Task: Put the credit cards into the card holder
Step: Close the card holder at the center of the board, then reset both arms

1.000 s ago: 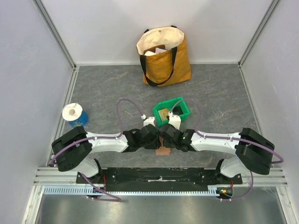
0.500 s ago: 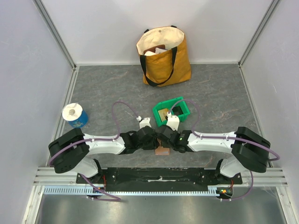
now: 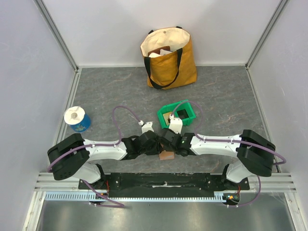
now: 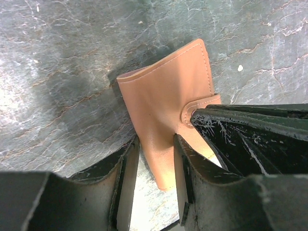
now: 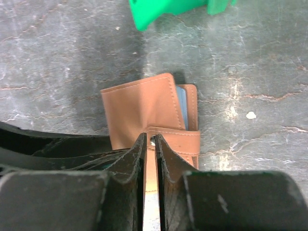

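The flat, terracotta-brown folding card holder (image 5: 139, 108) lies folded on the grey marbled worktop (image 5: 57, 57), just on the near side of the green plastic bin (image 5: 159, 9). Only a corner of the bin enters the right wrist view.

The left tool (image 4: 156, 140) is part open over the card holder, its fingers apart at the near end. The right tool (image 5: 150, 139) has its fingers almost together, a thin slit between them, with the tips at the end of the brown snap tab (image 5: 175, 139). I cannot tell whether it pinches the tab.

A sliver of light blue-grey lining (image 5: 181, 108) shows at the fold, and the rest of the inside is hidden. From above, both tools cover most of the holder. Something tan lies in the bin, too small to make out. Beyond the bin stands a mustard-and-cream cloth tote bag (image 3: 168, 60).
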{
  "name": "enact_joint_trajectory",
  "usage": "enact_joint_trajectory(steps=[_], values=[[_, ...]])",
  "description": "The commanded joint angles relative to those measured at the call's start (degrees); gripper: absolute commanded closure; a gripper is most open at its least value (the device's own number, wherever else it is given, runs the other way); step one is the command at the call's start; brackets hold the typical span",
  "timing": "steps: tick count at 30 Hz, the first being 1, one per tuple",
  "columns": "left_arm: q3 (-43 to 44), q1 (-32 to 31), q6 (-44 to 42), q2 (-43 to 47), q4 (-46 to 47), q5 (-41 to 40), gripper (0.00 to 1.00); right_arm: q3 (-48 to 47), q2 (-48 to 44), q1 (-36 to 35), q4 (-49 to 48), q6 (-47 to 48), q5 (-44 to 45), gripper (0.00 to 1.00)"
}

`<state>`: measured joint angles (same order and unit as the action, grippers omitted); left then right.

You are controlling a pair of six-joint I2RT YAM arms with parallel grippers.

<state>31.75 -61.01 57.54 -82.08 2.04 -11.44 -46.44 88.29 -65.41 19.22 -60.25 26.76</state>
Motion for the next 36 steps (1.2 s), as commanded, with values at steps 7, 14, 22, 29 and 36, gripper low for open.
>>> enact_joint_trajectory(steps=[7, 14, 22, 29, 36], values=[[3.7, -1.1, -5.9, -2.0, -6.6, 1.7, 0.56, -1.3, -2.0, -2.8, 8.9, 4.8, 1.0, 0.71], [3.5, -1.1, -8.8, 0.6, -5.5, 2.1, 0.49, 4.0, -9.9, 1.9, 8.0, 3.2, 0.3, 0.69], [5.0, -1.0, -9.9, 4.0, -7.9, 0.9, 0.43, 9.5, -17.9, 7.0, 5.0, 4.0, -2.2, 0.52], [4.8, 1.2, -8.7, 6.7, -11.3, 0.2, 0.36, 11.1, -19.1, 8.5, 2.5, 3.9, -4.4, 0.37], [4.0, 6.1, -8.1, 14.1, -18.3, -2.9, 0.12, 12.9, -25.4, 13.6, 3.7, 5.4, -4.5, 0.02]])
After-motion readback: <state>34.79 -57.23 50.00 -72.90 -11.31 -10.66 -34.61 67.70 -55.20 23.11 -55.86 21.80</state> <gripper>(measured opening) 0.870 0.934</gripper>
